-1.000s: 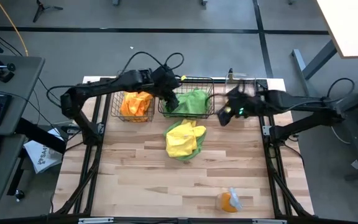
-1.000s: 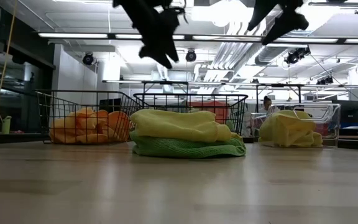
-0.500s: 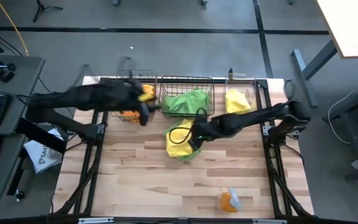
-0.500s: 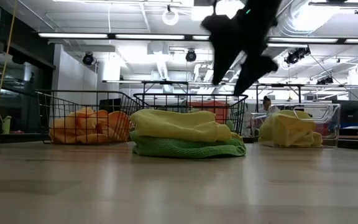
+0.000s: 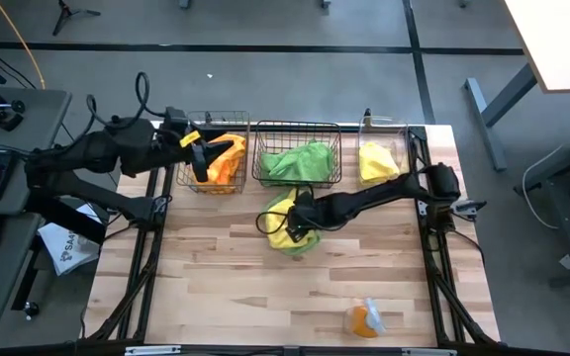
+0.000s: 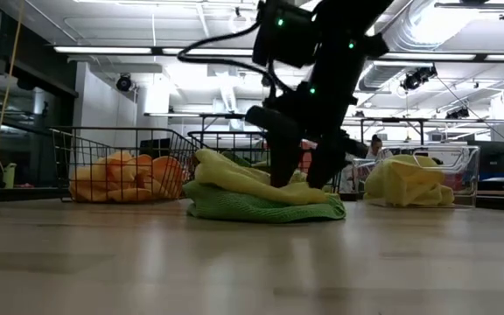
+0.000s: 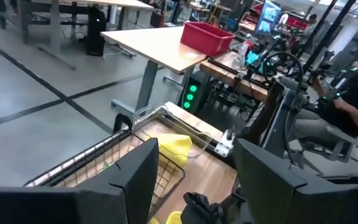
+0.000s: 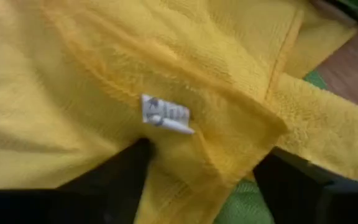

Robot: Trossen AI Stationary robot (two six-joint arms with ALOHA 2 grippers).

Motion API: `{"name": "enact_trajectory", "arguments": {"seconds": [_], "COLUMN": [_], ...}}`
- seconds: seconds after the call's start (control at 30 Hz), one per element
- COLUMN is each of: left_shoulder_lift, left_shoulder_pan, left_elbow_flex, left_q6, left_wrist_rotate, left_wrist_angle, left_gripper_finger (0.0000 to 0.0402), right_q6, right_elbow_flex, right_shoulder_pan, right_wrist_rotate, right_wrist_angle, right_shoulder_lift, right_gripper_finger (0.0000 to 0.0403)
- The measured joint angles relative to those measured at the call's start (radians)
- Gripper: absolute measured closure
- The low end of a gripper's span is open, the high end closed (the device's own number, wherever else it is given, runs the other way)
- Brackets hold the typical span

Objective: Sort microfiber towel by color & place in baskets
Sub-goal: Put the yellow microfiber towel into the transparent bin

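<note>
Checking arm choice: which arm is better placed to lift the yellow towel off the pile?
Right. The right gripper is down on the yellow towel, fingers open around a fold; the left gripper hangs over the orange-towel basket.

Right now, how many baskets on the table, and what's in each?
3, in a row along the far edge: narrow wire basket with orange towels, wider wire basket with green towels, clear bin with a yellow towel. Towels underneath may be hidden.

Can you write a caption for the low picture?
Right pincer presses open onto yellow towel atop green towel.
</note>
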Motion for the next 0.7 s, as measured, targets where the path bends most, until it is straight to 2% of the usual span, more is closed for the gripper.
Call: {"name": "enact_trajectory", "arguments": {"seconds": [0.07, 0.13, 0.17, 0.2, 0.3, 0.37, 0.43, 0.53, 0.7], "left_shoulder_lift": [0.001, -0.004, -0.011, -0.016, -0.038, -0.049, -0.056, -0.053, -0.029], "left_shoulder_pan": [0.0, 0.0, 0.0, 0.0, 0.0, 0.0, 0.0, 0.0, 0.001], "left_elbow_flex": [-0.001, 0.001, 0.006, 0.012, 0.027, 0.03, 0.031, 0.03, 0.03], "left_q6": [-0.023, -0.035, -0.027, -0.01, 0.054, 0.076, 0.073, 0.074, 0.097], "left_wrist_rotate": [0.035, 0.1, 0.137, 0.159, 0.179, 0.174, 0.169, 0.148, 0.118], "left_wrist_angle": [0.041, 0.139, 0.182, 0.226, 0.311, 0.329, 0.32, 0.32, 0.318], "left_gripper_finger": [0.0204, 0.0204, 0.0204, 0.0204, 0.0204, 0.0204, 0.0204, 0.0204, 0.0204], "right_q6": [-0.003, 0.0, -0.017, -0.036, -0.051, -0.061, -0.069, -0.022, 0.022], "right_elbow_flex": [0.0, -0.001, -0.001, 0.0, 0.0, 0.0, 0.0, 0.0, 0.0], "right_shoulder_pan": [0.017, 0.036, 0.044, 0.053, 0.06, 0.059, 0.058, 0.042, -0.041], "right_wrist_rotate": [0.026, 0.067, 0.092, 0.116, 0.163, 0.215, 0.29, 0.426, 0.634], "right_wrist_angle": [-0.042, -0.085, -0.102, -0.118, -0.186, -0.235, -0.294, -0.409, -0.522], "right_shoulder_lift": [-0.029, -0.092, -0.133, -0.177, -0.32, -0.428, -0.543, -0.711, -0.946], "right_gripper_finger": [0.022, 0.0324, 0.0362, 0.0379, 0.037, 0.0383, 0.0396, 0.0395, 0.04]}}
